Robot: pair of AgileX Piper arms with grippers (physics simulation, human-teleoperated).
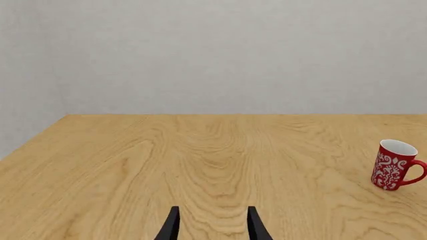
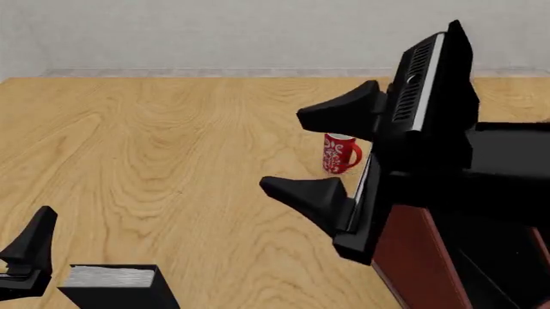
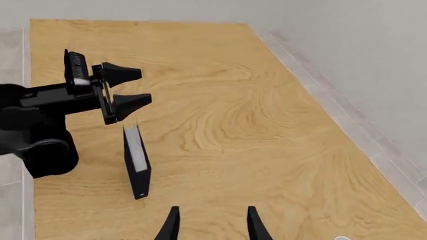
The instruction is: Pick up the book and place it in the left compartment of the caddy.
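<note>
The worktop (image 2: pixel 154 148) is pale wood with broad swirling grain, running back to a plain grey-white wall. A red mug (image 2: pixel 341 153) with a white pattern stands upright on it toward two o'clock, handle to the right. The book (image 2: pixel 116 283) stands on edge at seven o'clock, grey-white pages facing up. The caddy (image 2: pixel 426 257), dark reddish-brown, sits at four o'clock, with the mug near its far corner but apart from it. Mug and book are well apart.

Black arms, tapered wedge-shaped fingers (image 2: pixel 331 112)
</note>
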